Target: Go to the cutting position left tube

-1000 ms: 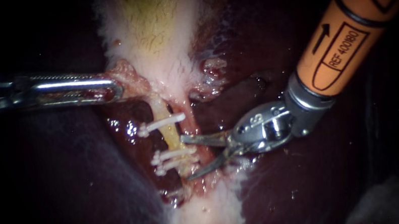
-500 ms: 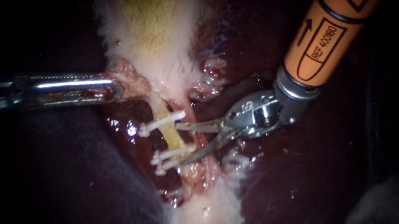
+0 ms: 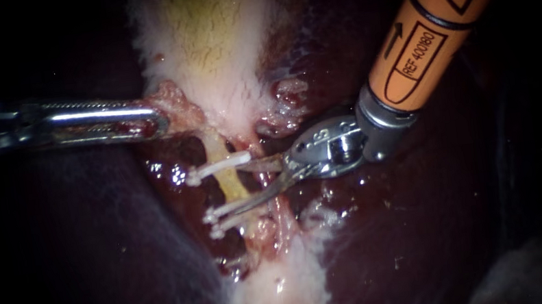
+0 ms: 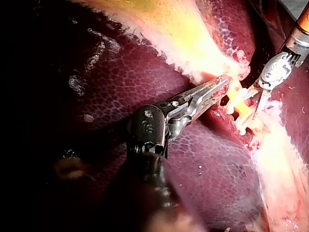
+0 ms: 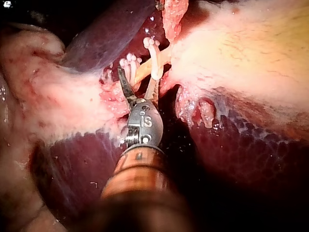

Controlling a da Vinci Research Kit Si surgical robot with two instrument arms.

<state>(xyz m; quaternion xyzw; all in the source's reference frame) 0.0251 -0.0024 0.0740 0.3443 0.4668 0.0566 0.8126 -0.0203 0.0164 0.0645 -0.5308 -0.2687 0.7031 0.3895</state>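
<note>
In the endoscope view, our right instrument (image 3: 241, 189) holds its pincer released, blades straddling the tube (image 3: 232, 182) between the clips (image 3: 216, 168). Our left instrument (image 3: 155, 120) has its pincer clenched on tissue (image 3: 175, 104). In the left wrist view, the tube (image 4: 236, 99) lies just ahead of that pincer. In the right wrist view, the tube (image 5: 147, 68) sits between the parted blades.

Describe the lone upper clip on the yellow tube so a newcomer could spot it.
Start at the pale gallbladder and follow the yellow tube down from its neck. The lone clip is the first white bar across it, level with the right instrument's upper blade; its neighbours sit paired lower down.
</note>
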